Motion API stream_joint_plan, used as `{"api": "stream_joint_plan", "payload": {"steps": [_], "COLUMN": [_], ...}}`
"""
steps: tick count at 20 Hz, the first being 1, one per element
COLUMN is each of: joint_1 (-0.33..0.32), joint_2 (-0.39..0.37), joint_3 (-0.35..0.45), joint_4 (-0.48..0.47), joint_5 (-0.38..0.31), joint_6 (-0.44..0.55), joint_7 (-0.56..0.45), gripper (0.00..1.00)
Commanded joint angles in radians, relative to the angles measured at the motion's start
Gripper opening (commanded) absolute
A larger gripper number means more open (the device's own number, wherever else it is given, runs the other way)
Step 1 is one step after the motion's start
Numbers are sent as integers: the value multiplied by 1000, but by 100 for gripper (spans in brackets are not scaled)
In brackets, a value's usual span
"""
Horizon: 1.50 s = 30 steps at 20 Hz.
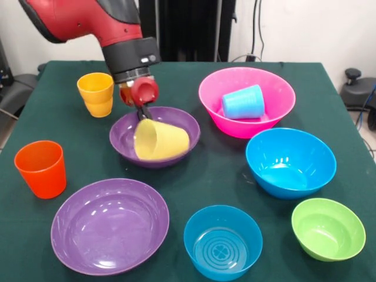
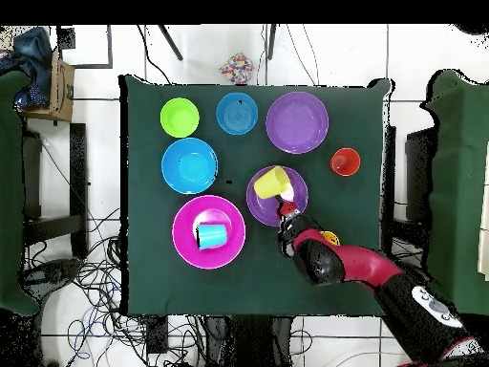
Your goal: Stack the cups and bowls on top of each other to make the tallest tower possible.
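My gripper (image 1: pixel 143 111) hangs over the far purple bowl (image 1: pixel 183 122), its fingers open at the rim of the pale yellow cup (image 1: pixel 160 140). The cup lies tilted on its side in that bowl, mouth toward the camera's left. From above, the gripper (image 2: pixel 285 205) sits at the edge of the bowl (image 2: pixel 298 187), with the cup (image 2: pixel 270 182) inside. Two amber-yellow cups (image 1: pixel 96 94) stand stacked to the left, and an orange cup (image 1: pixel 41 168) stands nearer. A light blue cup (image 1: pixel 242 102) lies in the pink bowl (image 1: pixel 247 130).
A second purple bowl (image 1: pixel 110 225), a small blue bowl (image 1: pixel 223 241), a green bowl (image 1: pixel 328 228) and a big blue bowl (image 1: pixel 291 161) stand empty along the near and right side. The red arm (image 2: pixel 353 266) comes in over the table's edge.
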Motion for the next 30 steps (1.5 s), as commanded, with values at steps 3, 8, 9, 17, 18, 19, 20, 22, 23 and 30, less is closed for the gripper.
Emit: {"api": "stream_joint_plan", "payload": {"steps": [3,8,9,17,18,19,20,22,23,30], "joint_1": [195,314,330,359,364,373,380,375,370,397], "joint_2": [-166,-209,-210,-195,-208,-223,-236,-247,-254,-240], "joint_3": [-21,-72,-74,-64,-73,-87,-101,-102,-92,-48], "joint_4": [-336,-478,-498,-563,-549,-541,-534,-511,-506,-588], "joint_5": [-56,-66,-70,-66,-74,-80,-94,-89,-69,7], "joint_6": [737,1034,1080,1241,1208,1196,1178,1117,1101,1047], "joint_7": [-599,-602,-605,-652,-613,-572,-541,-505,-507,-457], "gripper": [100,100,100,100,100,100,100,100,100,100]}}
